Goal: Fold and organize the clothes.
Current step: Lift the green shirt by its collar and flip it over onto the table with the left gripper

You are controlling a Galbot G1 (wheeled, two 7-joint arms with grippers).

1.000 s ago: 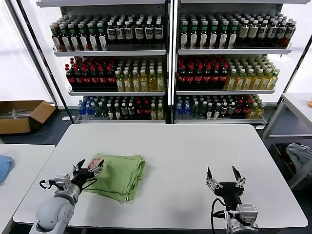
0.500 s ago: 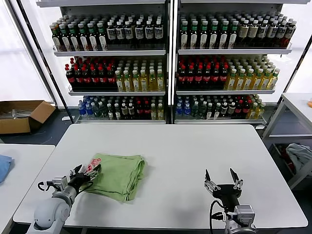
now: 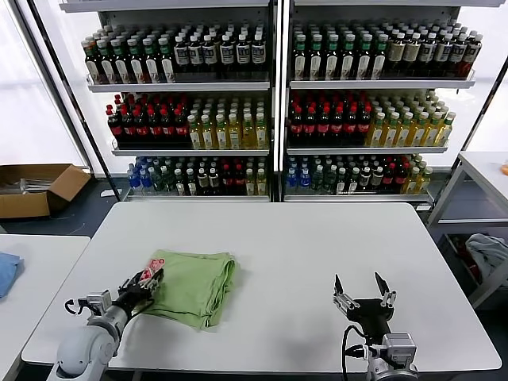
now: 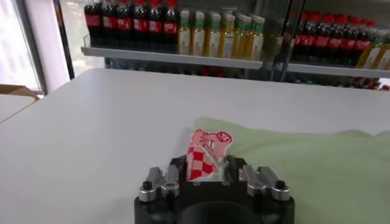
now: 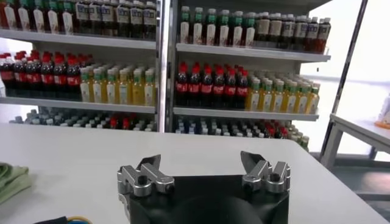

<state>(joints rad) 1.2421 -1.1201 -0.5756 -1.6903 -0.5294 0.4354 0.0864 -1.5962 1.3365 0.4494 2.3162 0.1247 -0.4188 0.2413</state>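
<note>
Head view: the folded green polo shirt (image 3: 190, 282) lies at about 8 o'clock on the white surface (image 3: 317, 254), its long axis running 8 to 2 o'clock. The left gripper (image 3: 143, 284) is closing its jaws on the shirt's near-left corner; the fingers partly hide that edge.

Left wrist view: the jaws are closing on the red-and-white printed flap (image 4: 204, 152).

Right wrist view: the right gripper (image 5: 204, 167) hovers with its jaws released; only a sliver of shirt (image 5: 9, 178) shows, cut off.

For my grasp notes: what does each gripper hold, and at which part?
Left gripper holds nothing yet, but is closing on the polo shirt's red-and-white printed corner; right gripper holds nothing.
</note>
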